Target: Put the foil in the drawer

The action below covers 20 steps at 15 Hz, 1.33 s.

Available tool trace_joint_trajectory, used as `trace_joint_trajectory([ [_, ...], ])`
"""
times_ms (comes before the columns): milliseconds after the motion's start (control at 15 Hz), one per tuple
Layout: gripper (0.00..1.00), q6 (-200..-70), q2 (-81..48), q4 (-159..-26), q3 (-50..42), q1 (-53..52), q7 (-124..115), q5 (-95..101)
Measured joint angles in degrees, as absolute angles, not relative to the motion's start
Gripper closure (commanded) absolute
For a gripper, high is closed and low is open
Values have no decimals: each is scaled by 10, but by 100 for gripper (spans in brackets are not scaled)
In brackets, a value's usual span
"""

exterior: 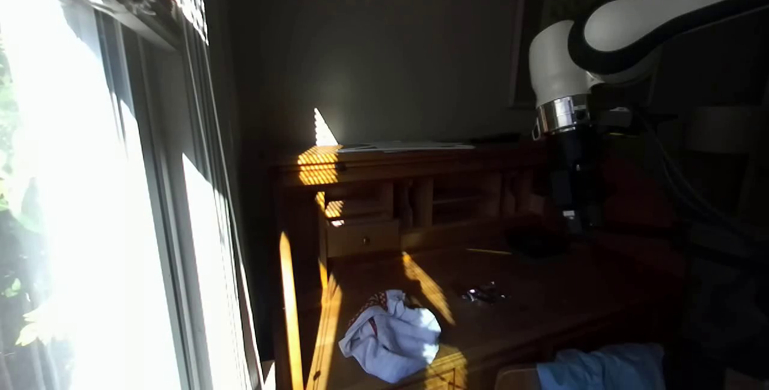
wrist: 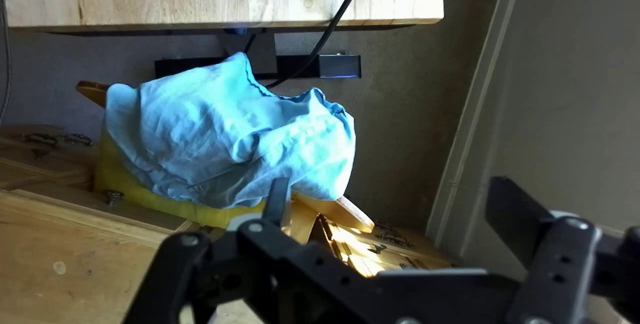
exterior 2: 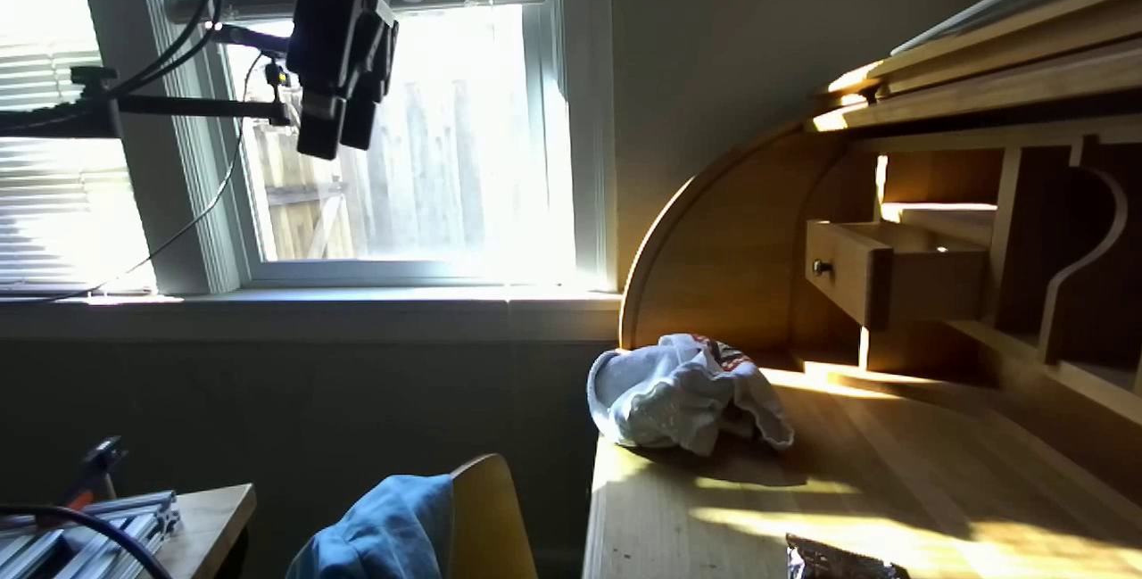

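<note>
The foil is a small, shiny, crumpled piece [exterior: 482,294] lying on the desk top, right of the white cloth in an exterior view. In an exterior view only part of the foil [exterior 2: 839,558] shows at the bottom edge. The small wooden drawer [exterior 2: 846,274] with a round knob sits in the desk's cubby unit and is pulled out. Its front [exterior: 363,238] also shows in an exterior view. My gripper [exterior: 581,223] is high and apart from both, pointing down; it also shows against the window [exterior 2: 337,137]. In the wrist view my gripper [wrist: 389,196] is open with nothing between its fingers. The foil is out of the wrist view.
A crumpled white cloth [exterior 2: 682,396] lies on the desk near its window-side end. A chair with a blue cloth [wrist: 230,134] stands at the desk's front. A wooden table [wrist: 200,7] with a metal frame stands opposite. A dark object [exterior: 534,241] lies on the desk near the cubbies.
</note>
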State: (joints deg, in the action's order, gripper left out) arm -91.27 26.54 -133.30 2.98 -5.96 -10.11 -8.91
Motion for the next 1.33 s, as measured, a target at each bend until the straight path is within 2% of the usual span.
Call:
trace_joint_trajectory([
  [533, 0, -1035, 179, -1333, 5, -6, -91, -86],
  [1067, 0, -1306, 57, -1337, 1, 15, -142, -15],
  [1333, 0, -1383, 14, -1346, -3, 20, -246, 29],
])
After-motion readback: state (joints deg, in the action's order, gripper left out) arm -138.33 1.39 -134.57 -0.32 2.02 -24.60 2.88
